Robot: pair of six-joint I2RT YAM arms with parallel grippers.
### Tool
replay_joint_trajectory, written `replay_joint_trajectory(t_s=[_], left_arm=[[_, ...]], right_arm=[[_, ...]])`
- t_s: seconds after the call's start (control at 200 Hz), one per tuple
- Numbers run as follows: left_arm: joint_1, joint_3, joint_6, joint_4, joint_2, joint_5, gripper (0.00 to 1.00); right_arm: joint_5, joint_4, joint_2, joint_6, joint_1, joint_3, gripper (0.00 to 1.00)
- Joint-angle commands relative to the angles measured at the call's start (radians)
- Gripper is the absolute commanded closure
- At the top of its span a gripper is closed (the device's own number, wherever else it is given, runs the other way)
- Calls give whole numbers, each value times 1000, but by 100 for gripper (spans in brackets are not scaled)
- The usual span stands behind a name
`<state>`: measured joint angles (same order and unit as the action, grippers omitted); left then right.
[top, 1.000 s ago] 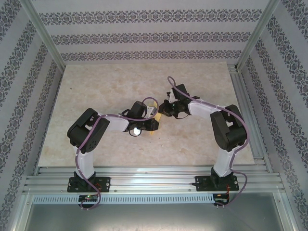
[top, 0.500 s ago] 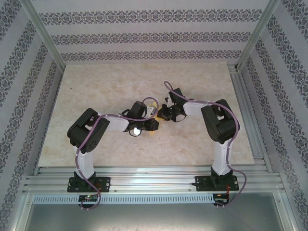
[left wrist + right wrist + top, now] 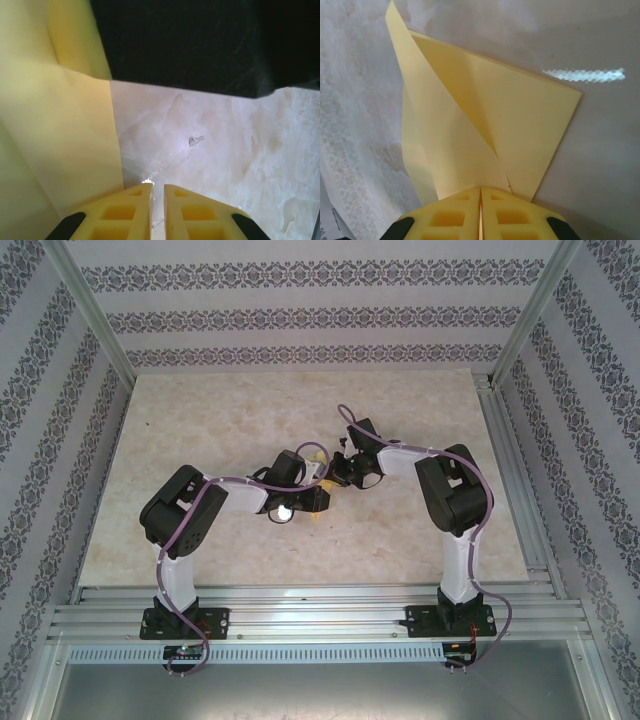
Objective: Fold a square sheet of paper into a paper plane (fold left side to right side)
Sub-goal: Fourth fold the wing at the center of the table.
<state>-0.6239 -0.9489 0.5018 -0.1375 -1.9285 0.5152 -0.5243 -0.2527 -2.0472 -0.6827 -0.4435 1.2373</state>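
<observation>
My right pincer [image 3: 481,189] pinches a raised flap of the sheet of paper [image 3: 520,120] on the bench [image 3: 605,165]. My left pincer [image 3: 158,186] sits nearly pressed together, empty. I judge the folding is only partly done.

Top view is looking evenly bright and soft, with only faint shadows showing. Right wrist cam is catching a white glare streak [image 3: 585,75] on the table [image 3: 610,150]. Left wrist cam is blurring the close-up paper [image 3: 60,140], with a dark out-of-focus blob [image 3: 200,45] looming up top.
</observation>
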Motion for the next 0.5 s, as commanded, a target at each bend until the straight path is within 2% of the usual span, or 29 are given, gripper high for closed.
replay_joint_trajectory(t_s=[0.0, 0.12, 0.265, 0.41, 0.495], left_arm=[[-8, 30, -11, 125, -22, -8, 85], [-7, 18, -7, 127, 0, 3, 85], [9, -3, 3, 130, 60, 42, 79], [48, -19, -7, 166, 184, 59, 65], [74, -21, -21, 197, 246, 54, 63]], right_arm=[[41, -71, -43, 22, -14, 25, 91], [79, -141, -71, 41, -20, 40, 91], [118, -188, -70, 64, -24, 45, 91], [127, -204, -71, 75, -27, 45, 91], [129, -204, -70, 75, -29, 45, 91]])
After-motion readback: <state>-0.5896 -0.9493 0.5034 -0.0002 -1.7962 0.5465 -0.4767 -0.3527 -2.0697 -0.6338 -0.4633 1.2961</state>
